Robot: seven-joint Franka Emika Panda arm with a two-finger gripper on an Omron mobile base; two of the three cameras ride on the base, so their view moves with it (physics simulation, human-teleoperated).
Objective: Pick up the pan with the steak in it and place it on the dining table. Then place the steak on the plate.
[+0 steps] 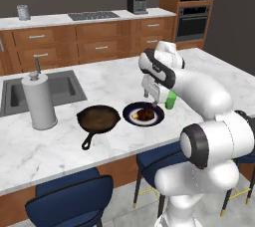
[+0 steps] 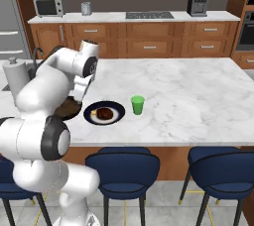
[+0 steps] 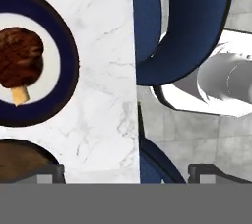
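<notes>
The pan (image 1: 99,119) is seen empty near the counter's (image 1: 50,146) front edge, with the plate (image 1: 143,114) just beside it to the right, carrying the steak (image 1: 145,114). The pincer (image 1: 152,96) is held open above the plate's near side, gripping nothing.

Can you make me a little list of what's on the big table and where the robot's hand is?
steak: on the plate
plate: dark blue with a white ring, on the dining table, right of the pan
pan: empty, on the dining table, handle pointing toward the stools
green cup: upright, right of the plate
paper towel roll: standing left of the pan
hand: open, holding nothing, above the plate's near edge
dining table: white marble
</notes>
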